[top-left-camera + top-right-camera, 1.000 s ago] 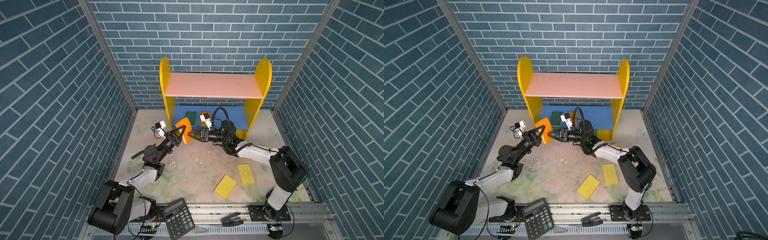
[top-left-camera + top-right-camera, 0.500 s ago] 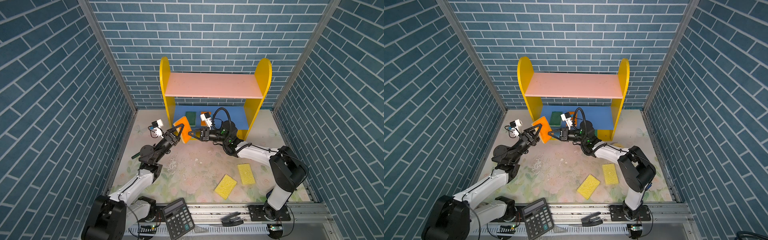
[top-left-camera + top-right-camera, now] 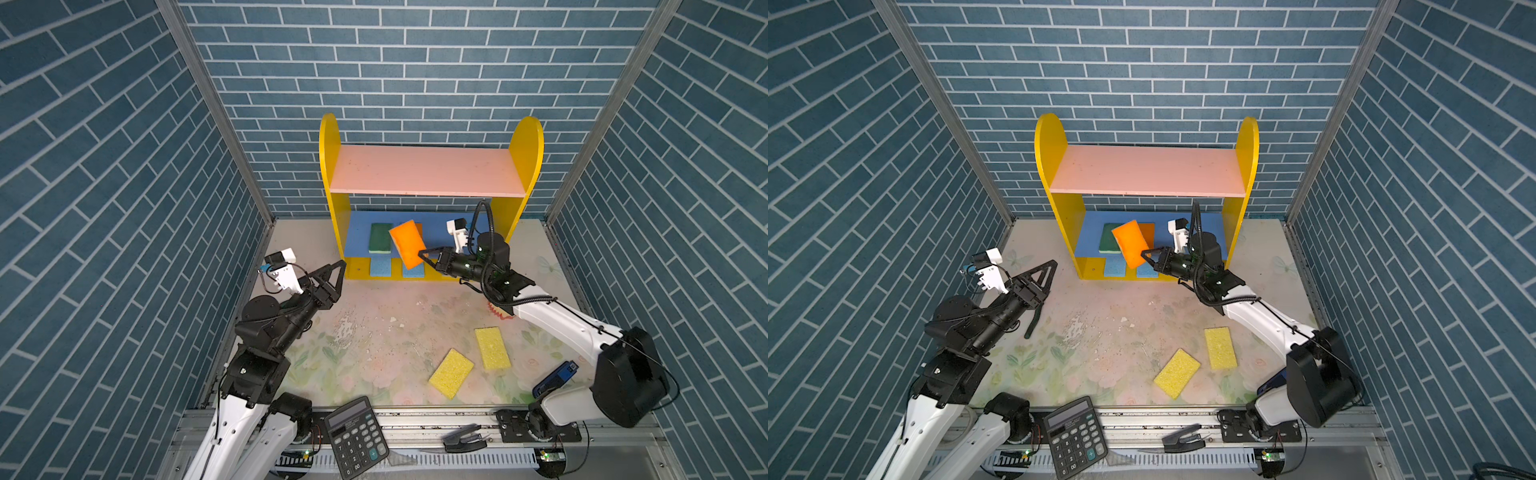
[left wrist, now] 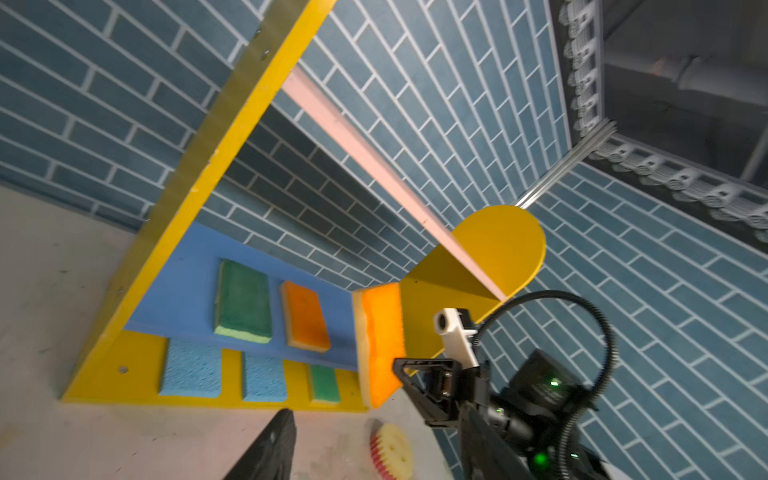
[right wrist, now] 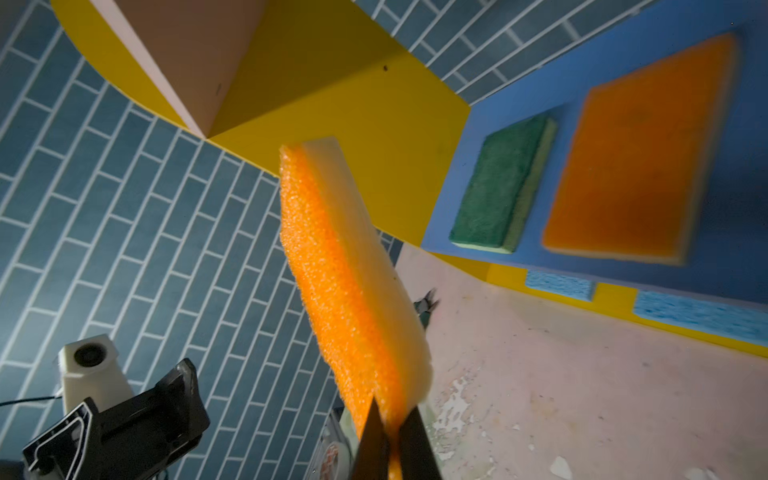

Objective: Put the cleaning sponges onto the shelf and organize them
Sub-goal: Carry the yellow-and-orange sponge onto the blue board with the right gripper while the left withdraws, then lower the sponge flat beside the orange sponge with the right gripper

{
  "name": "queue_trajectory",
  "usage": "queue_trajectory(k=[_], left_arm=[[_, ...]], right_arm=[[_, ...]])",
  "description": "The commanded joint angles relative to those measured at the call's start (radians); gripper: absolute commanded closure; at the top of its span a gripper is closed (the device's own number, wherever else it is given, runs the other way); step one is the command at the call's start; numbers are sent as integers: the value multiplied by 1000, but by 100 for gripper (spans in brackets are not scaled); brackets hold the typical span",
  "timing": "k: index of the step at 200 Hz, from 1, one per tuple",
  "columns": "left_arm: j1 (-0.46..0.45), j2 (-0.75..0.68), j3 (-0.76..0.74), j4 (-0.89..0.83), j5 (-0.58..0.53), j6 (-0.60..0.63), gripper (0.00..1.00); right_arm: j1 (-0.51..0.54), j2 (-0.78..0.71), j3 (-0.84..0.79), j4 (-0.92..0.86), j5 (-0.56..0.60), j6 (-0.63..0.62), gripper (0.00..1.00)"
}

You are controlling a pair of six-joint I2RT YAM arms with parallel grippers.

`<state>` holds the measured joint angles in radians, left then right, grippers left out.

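Nearest me, the black calculator (image 3: 356,436) lies at the front edge of the desk (image 3: 374,316), well behind both hands. A yellow sponge (image 3: 451,373) and a second yellow sponge (image 3: 492,348) lie flat on the desk, near each other but apart, far back from my right hand (image 3: 422,254) and beside its arm. My left hand (image 3: 336,277) hovers over the desk with its jaws spread and nothing between them, its tips just short of the shelf (image 3: 525,137). A round yellow sponge (image 4: 390,451) with a pink underside lies on the desk below and behind the right hand. That hand is clamped tight on the lower edge of the held orange sponge (image 3: 406,243), which stands on end, tilted, just ahead of the fingertips in front of the shelf. Past the hand, on the yellow base (image 4: 124,386), a light blue sponge (image 4: 191,368), a second light blue sponge (image 4: 264,378) and a small green sponge (image 4: 324,382) lie in a row. Beyond them, on the blue board (image 4: 178,291), a large green sponge (image 3: 380,237) and a second orange sponge (image 4: 305,320) lie flat side by side
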<state>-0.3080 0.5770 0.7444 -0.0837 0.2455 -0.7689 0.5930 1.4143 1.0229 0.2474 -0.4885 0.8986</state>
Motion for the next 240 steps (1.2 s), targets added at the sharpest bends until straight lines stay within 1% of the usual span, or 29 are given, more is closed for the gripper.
queue_trajectory(k=[1, 21, 33, 42, 69, 129, 177, 208, 240], left_arm=[[-3, 35, 5, -181, -65, 77, 37], [-3, 55, -1, -145, -37, 70, 39], [-3, 55, -8, -124, -34, 68, 38], [-3, 54, -5, -122, -36, 70, 39], [-3, 55, 6, -134, -41, 84, 39], [-3, 30, -6, -180, -73, 107, 39], [-3, 32, -7, -183, -71, 121, 38], [-3, 37, -7, -191, -75, 131, 38], [-3, 36, -10, -197, -75, 137, 38]], right_arm=[[-19, -70, 13, -278, 250, -151, 100], [-50, -93, 22, -350, 346, -151, 100], [-67, -88, 41, -407, 394, -139, 100], [-76, -79, 54, -442, 452, -127, 100], [-98, -34, 80, -431, 486, -97, 100], [-132, 81, 162, -373, 468, -51, 100], [-156, 155, 178, -305, 453, 52, 100], [-158, 218, 224, -302, 420, 77, 100], [-159, 255, 261, -333, 423, 82, 100]])
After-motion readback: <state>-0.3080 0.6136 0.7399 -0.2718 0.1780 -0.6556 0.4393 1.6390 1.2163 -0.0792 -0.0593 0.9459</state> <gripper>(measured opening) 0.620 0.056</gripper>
